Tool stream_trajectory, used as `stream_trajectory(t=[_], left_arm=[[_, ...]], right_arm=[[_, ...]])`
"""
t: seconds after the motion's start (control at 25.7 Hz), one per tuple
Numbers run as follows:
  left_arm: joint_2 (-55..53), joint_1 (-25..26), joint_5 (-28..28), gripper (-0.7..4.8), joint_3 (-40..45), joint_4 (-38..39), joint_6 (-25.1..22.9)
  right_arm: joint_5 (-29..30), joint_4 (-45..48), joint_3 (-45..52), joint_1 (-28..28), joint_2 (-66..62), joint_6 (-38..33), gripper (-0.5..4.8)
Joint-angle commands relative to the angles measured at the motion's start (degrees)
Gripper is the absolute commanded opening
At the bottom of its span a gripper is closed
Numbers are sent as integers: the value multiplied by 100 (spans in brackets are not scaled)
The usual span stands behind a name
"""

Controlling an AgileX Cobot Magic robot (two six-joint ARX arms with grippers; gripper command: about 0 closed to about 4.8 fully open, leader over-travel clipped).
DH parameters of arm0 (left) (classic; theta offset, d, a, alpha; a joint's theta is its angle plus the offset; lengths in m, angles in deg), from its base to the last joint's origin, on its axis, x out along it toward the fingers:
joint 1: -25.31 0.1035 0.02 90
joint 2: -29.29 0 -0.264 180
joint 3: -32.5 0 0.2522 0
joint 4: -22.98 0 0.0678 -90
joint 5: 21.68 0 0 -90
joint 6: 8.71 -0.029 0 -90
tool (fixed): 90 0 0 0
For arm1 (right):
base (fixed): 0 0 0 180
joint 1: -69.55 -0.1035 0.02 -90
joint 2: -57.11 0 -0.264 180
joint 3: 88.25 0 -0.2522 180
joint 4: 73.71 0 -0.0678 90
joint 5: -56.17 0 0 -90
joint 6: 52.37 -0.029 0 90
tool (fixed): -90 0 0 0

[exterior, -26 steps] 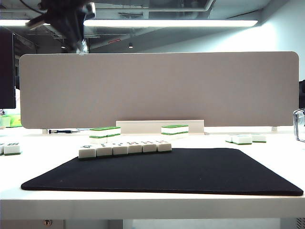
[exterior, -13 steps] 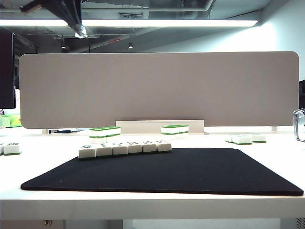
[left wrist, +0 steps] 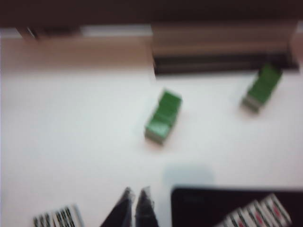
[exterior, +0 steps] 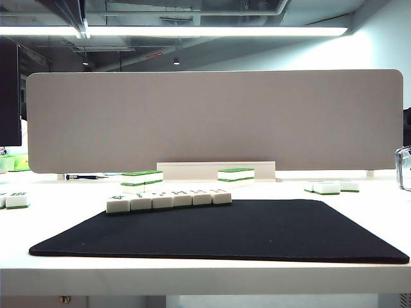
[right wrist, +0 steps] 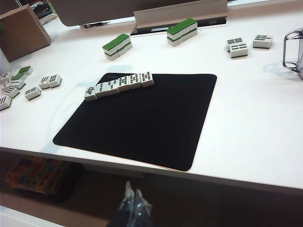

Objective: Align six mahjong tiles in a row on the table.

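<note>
The six mahjong tiles (exterior: pixel 168 200) lie face up in one touching row along the back left edge of the black mat (exterior: pixel 257 231) on the white table (exterior: pixel 366 205). The right wrist view shows the same row (right wrist: pixel 118 85) slanting slightly. In the blurred left wrist view only the row's end (left wrist: pixel 258 215) shows. My left gripper (left wrist: pixel 135 191) hangs high over the table left of the mat, shut and empty; only its tip (exterior: pixel 82 29) shows at the exterior view's top. My right gripper (right wrist: pixel 132 189) is shut and empty, high in front of the table's edge.
Two green-topped stacks (exterior: pixel 142 178) (exterior: pixel 236 174) stand behind the row. Loose tiles lie at the right (exterior: pixel 331 187) and far left (exterior: pixel 16 199). A grey partition (exterior: pixel 212 119) closes the back. A clear container (exterior: pixel 404 167) sits at the right edge, a brown box (right wrist: pixel 21 30) at the far left.
The left arm has risen and drawn to the left, nearly leaving the top of the exterior view. The row of tiles has not moved.
</note>
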Motion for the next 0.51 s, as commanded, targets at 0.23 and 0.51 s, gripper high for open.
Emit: stream_trajectory(t=[0.23,0.51], left_arm=[[2114,348,-905,18,3130,-1993,-20],[4350,466,-1058,18,6489,-3427,-20]], right_arm=[[2,59,-11,-15,70,9,-1],[4,57,-11,-20,70,9,-1]])
